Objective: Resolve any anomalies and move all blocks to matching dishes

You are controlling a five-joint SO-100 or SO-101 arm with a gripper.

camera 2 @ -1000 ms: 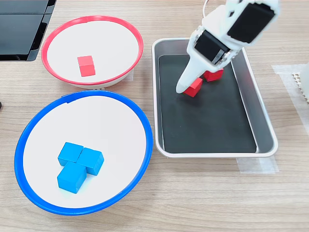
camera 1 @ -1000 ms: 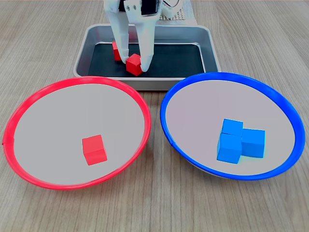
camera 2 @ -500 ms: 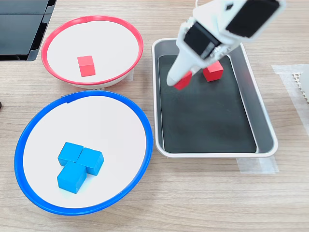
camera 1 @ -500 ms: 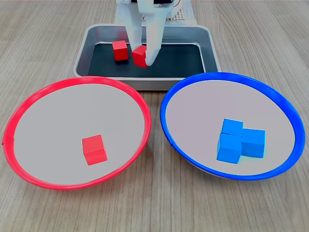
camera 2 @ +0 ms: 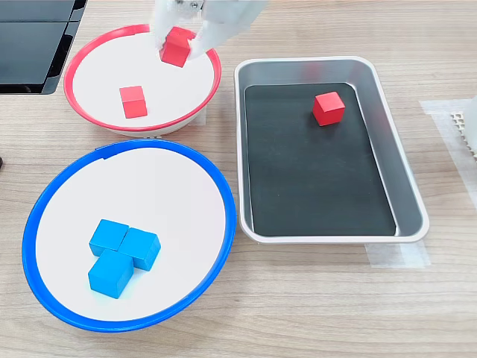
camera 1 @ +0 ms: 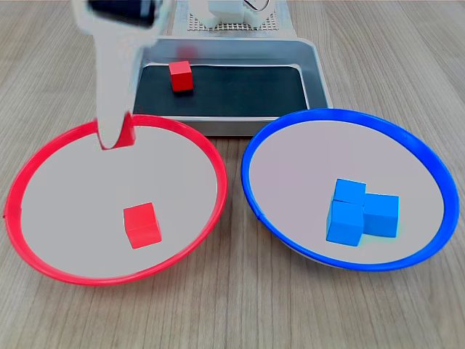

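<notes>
My white gripper (camera 1: 116, 134) (camera 2: 177, 46) is shut on a red block (camera 2: 177, 46), held in the air over the red-rimmed dish (camera 1: 43, 160) (camera 2: 82, 63); in the first exterior view the block (camera 1: 127, 133) peeks out beside the fingers at the dish's far rim. Another red block (camera 1: 142, 225) (camera 2: 133, 101) lies inside that dish. A third red block (camera 1: 180, 75) (camera 2: 329, 108) sits in the silver tray. Three blue blocks (camera 1: 361, 211) (camera 2: 119, 253) are clustered in the blue-rimmed dish (camera 1: 276, 138) (camera 2: 216, 194).
The silver metal tray (camera 1: 318, 76) (camera 2: 406, 194) with a black floor stands behind the dishes in the first exterior view. A black object (camera 2: 33, 45) lies at the second exterior view's top left. A white perforated piece (camera 2: 467, 130) sits at the second exterior view's right edge.
The gripper lifted one red block out of the tray and carried it across to above the red-rimmed dish. The other blocks stayed put.
</notes>
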